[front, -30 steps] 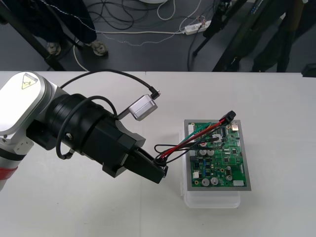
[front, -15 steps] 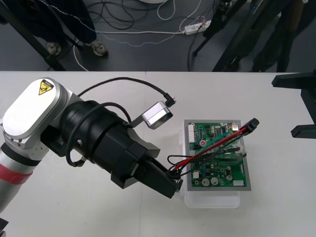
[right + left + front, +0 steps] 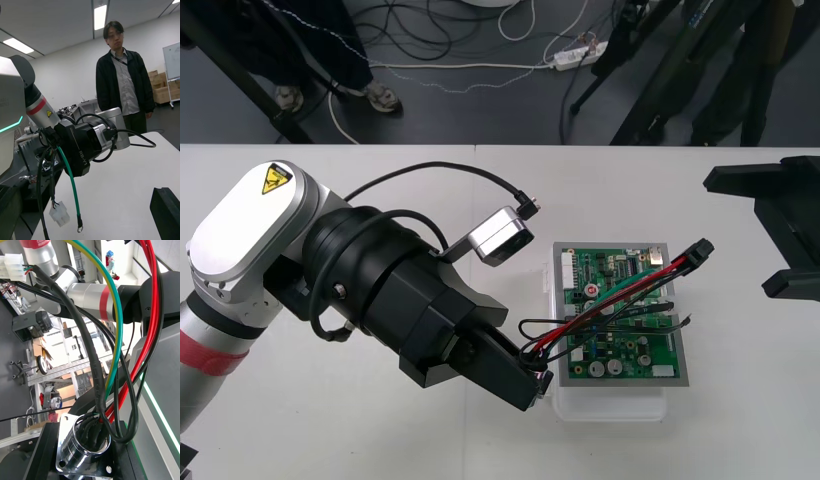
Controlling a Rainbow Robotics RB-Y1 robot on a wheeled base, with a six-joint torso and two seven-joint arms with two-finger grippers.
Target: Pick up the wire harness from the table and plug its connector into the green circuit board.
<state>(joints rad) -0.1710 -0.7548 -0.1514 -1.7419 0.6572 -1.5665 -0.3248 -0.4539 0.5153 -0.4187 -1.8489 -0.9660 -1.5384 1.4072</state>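
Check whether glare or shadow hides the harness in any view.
Front view: even light, only a soft shadow beneath the left end effector; the harness wires read plainly over the green board. Left wrist view: bright highlights on the metal socket, its outline readable. Right wrist view: the hanging green wire stands out against the pale table, no glare.

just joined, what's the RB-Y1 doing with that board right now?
The left gripper is shut on the wire harness at its round metal socket, just off the near left corner of the green circuit board on its white base. The wires stretch from there across the board, and the black plug sits past the board's far right corner, not plugged in. The right gripper stands open at the right side of the table, close to the plug, holding nothing.
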